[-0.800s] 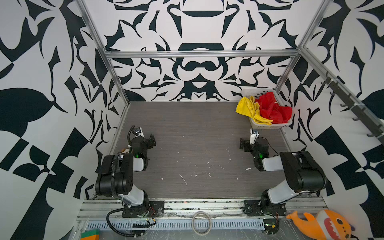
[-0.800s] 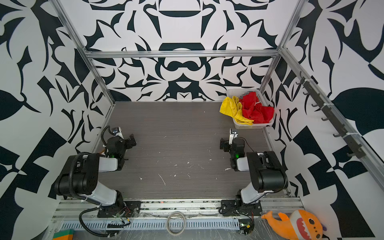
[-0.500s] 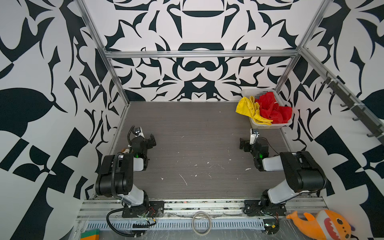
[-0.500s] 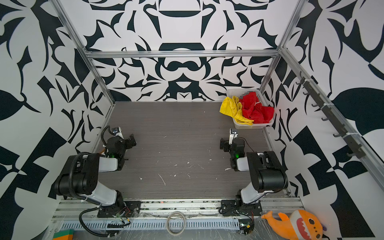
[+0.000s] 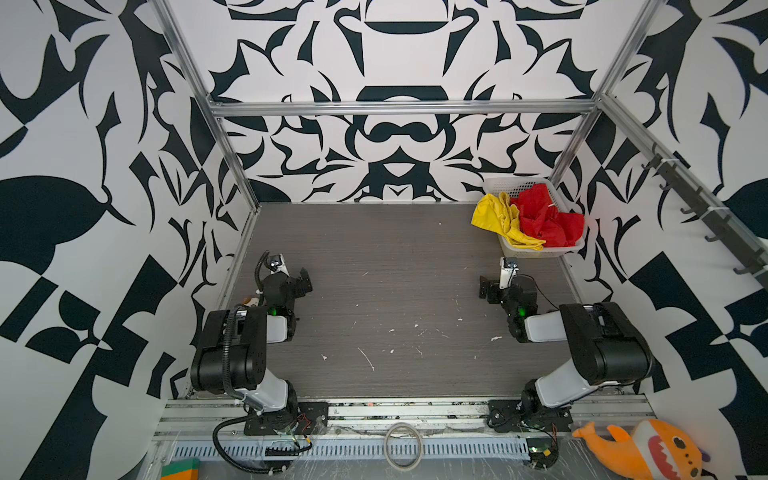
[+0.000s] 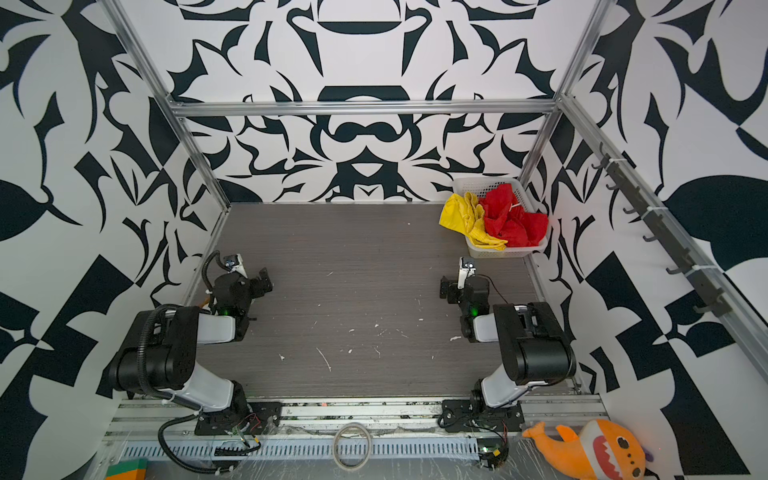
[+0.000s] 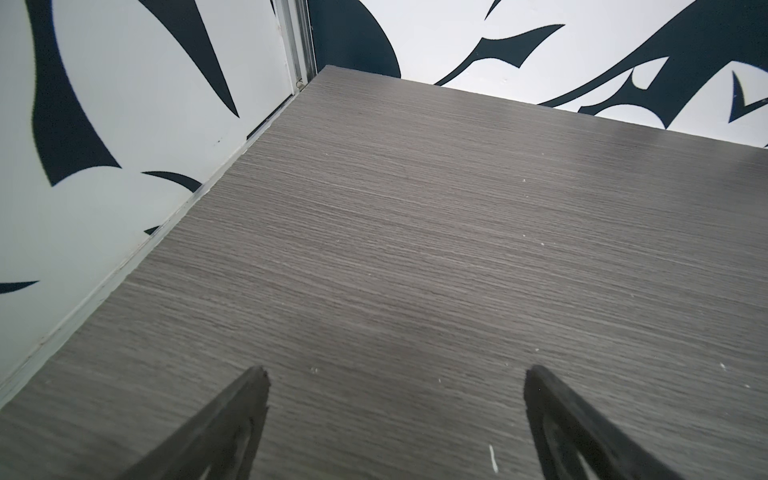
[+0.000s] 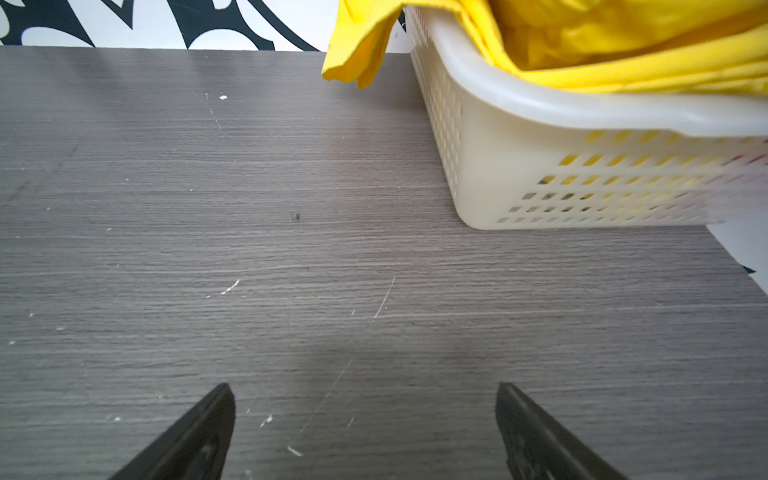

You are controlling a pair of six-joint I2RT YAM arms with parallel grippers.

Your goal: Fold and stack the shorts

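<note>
My left tool (image 7: pixel 395 378) and right tool (image 8: pixel 365 395) stand wide open and empty outside the basket (image 5: pixel 536 251) holding the red shorts (image 5: pixel 544 220) and yellow shorts (image 5: pixel 500 218) tangled together (yellow spilling over its rim), so one pull may drag both, or tip the basket.

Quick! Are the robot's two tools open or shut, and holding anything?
Left tool: open, holding nothing.
Right tool: open, holding nothing.

shorts (image 5: pixel 544 216) in basket (image 5: pixel 540 250) | basket far-R corner of table (image 5: pixel 395 257) | shark (image 5: pixel 648 451) front-R, off table
</note>
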